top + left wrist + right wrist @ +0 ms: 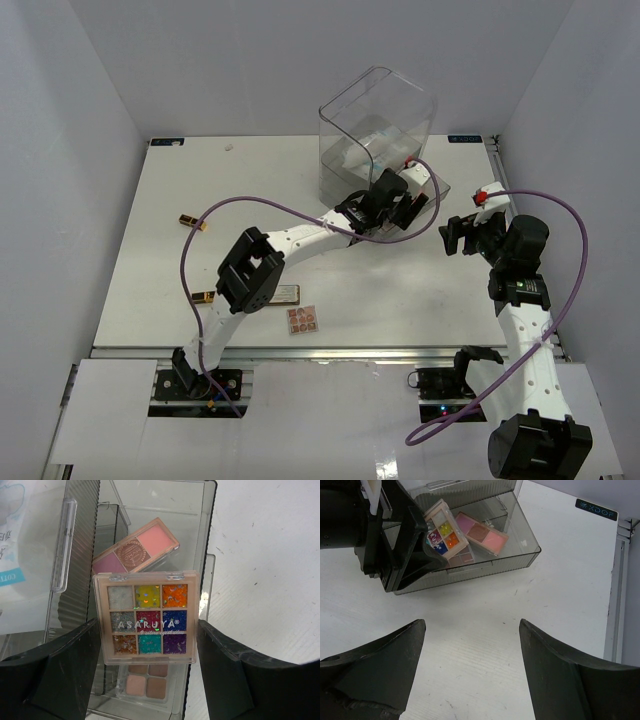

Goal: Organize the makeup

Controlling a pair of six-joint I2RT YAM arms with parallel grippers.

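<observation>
Far left on the table (150,260), the rear black-gold tube (191,221) and the near black-gold tube (204,296) are lying well apart. Right of the near one, a grey compact (286,294) is lying flat, with a small pink-brown palette (302,319) just beside it. At centre back, the clear drawer box (375,130) is standing with its drawer (520,555) pulled out. The left gripper (392,203) is hovering over that drawer, jaws spread wide and clamping a nine-pan glitter palette (146,622) by its side edges, tilted. Beneath it in the drawer, a pink palette (137,550) and a beige palette (145,682) are lying flat. The right gripper (470,625) is hanging to the right of the drawer, jaws wide and carrying nothing.
</observation>
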